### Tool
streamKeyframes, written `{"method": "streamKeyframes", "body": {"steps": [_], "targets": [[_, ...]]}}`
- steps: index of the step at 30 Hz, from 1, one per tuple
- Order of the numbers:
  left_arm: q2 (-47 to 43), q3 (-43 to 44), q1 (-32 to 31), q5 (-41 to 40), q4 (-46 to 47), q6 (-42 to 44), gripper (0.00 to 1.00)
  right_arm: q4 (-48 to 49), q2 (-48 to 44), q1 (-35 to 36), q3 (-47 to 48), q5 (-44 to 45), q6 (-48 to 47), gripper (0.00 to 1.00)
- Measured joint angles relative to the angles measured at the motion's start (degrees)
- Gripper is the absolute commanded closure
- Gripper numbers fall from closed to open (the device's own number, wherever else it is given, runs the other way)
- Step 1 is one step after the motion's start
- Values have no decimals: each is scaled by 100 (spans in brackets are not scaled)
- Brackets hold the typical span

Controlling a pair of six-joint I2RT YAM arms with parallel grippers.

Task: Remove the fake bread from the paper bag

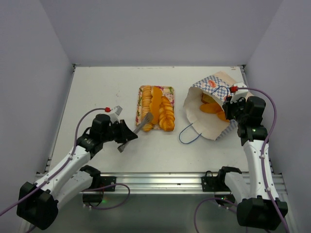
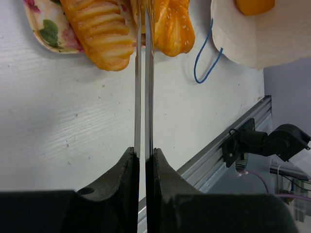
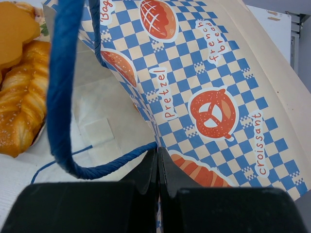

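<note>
The paper bag [image 1: 214,121] lies tipped at the right, its mouth facing left. Orange fake bread [image 1: 210,106] shows inside it. My right gripper [image 1: 228,104] is shut on the bag's checkered rim [image 3: 218,73], pinching it beside the blue cord handle [image 3: 60,87]. A twisted pastry [image 3: 19,111] lies on the flowered tray. My left gripper [image 1: 127,138] is shut on metal tongs [image 1: 141,125]. The tongs' blades [image 2: 144,87] are nearly closed, and their tips reach the bread [image 2: 99,34] on the flowered tray [image 1: 142,90].
Several golden pastries [image 1: 163,111] fill the tray at the table's middle. The bag's lower blue handle [image 1: 189,136] loops onto the table. An aluminium rail [image 1: 160,179] runs along the near edge. Grey walls close the left, right and back sides.
</note>
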Motion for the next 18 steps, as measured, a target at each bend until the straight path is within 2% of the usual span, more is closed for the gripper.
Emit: {"method": "streamKeyframes", "body": {"steps": [4, 8, 18], "targets": [[-4, -142, 0, 90, 66, -57, 98, 7, 0, 0, 0, 0, 0, 100], [-7, -173, 0, 92, 61, -63, 91, 9, 0, 0, 0, 0, 0, 100], [-369, -162, 0, 72, -74, -184, 89, 11, 0, -7, 0, 0, -2, 100]]}}
